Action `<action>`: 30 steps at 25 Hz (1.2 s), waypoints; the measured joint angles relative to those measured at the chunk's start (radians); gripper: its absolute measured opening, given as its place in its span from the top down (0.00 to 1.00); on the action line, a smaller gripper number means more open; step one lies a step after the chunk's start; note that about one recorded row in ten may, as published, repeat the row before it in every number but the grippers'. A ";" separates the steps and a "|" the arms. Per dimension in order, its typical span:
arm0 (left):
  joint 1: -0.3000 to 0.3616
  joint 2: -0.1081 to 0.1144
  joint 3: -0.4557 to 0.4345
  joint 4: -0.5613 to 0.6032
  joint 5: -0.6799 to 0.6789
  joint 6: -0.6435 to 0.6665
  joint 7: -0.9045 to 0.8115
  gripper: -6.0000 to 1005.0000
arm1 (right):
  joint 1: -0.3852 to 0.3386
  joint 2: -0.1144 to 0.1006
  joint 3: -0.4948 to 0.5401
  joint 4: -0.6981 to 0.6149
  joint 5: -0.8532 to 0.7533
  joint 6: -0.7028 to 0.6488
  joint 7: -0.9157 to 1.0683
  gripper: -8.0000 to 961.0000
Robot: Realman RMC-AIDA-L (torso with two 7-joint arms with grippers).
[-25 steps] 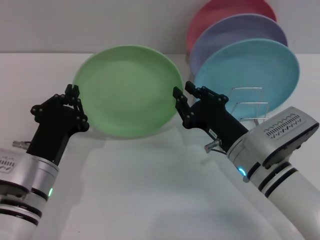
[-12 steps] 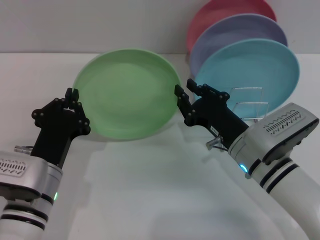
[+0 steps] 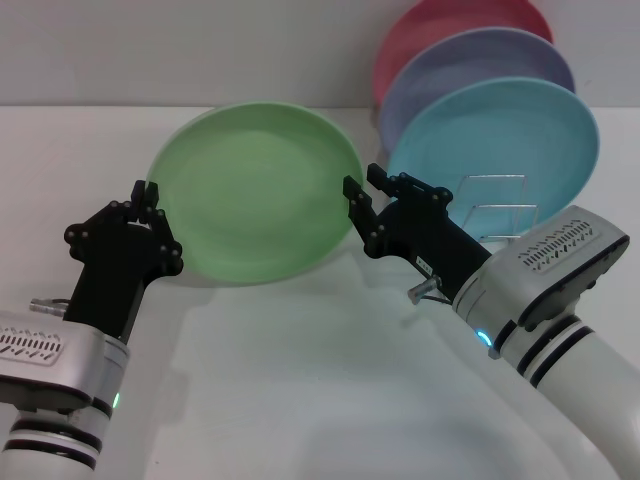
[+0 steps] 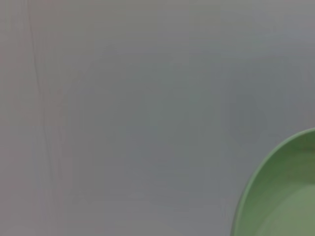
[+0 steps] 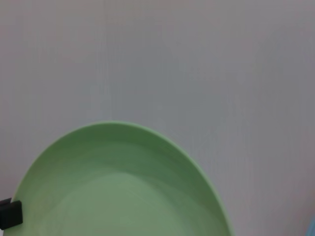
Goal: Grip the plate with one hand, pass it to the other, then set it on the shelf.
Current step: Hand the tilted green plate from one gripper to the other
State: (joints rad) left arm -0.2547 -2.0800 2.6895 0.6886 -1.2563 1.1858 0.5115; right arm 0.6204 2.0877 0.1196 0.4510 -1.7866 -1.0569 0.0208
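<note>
The light-green plate (image 3: pixel 255 190) is held up off the white table, tilted with its face toward me. My left gripper (image 3: pixel 147 192) is shut on its left rim. My right gripper (image 3: pixel 364 190) is at its right rim, open, with one jaw on each side of the edge. The plate also shows in the left wrist view (image 4: pixel 285 196) and in the right wrist view (image 5: pixel 123 187). There a black fingertip (image 5: pixel 10 215) of the left gripper sits at its far rim. The wire shelf (image 3: pixel 497 205) stands behind my right gripper.
A sky-blue plate (image 3: pixel 500 130), a lavender plate (image 3: pixel 470 60) and a pink plate (image 3: pixel 440 20) stand upright in a row at the back right, in the shelf. A grey wall runs behind the white table (image 3: pixel 300 380).
The plate has sunk slightly and tipped a little. My left arm has barely moved, its gripper staying on the rim. My right gripper has stayed at the right rim.
</note>
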 joint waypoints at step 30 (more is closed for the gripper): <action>0.013 0.000 0.030 0.022 -0.010 0.020 0.028 0.91 | -0.007 0.001 0.001 -0.002 -0.002 0.000 0.001 0.77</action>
State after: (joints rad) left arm -0.2418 -2.0800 2.7190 0.7103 -1.2663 1.2057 0.5391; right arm 0.6133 2.0890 0.1205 0.4494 -1.7888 -1.0568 0.0215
